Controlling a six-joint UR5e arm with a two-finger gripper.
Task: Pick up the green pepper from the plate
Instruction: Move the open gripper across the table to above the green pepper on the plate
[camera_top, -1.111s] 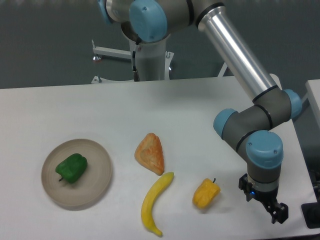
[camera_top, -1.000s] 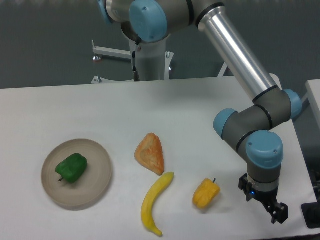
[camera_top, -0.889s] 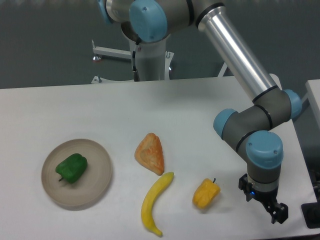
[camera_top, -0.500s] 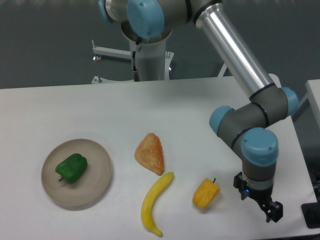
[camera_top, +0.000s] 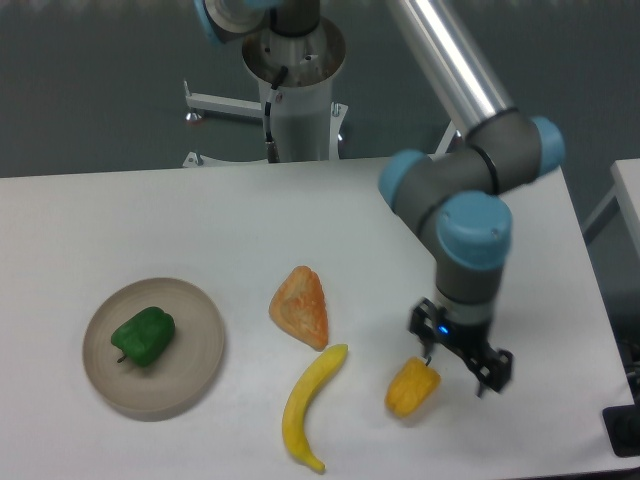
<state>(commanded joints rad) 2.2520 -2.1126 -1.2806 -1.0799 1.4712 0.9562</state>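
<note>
The green pepper (camera_top: 144, 336) lies on the left half of the round beige plate (camera_top: 200, 340) at the table's left. My gripper (camera_top: 462, 362) hangs far to the right of the plate, just above and right of the yellow-orange pepper (camera_top: 411, 389). Its two dark fingers stand apart with nothing between them.
A triangular toasted sandwich piece (camera_top: 300, 306) lies in the middle of the table. A yellow banana (camera_top: 309, 404) lies in front of it, between plate and yellow-orange pepper. The table's right edge and a dark object (camera_top: 625, 430) are at the far right.
The arm has swung left: the gripper moved from the table's right front corner to just above the yellow-orange pepper. The objects have not moved.
</note>
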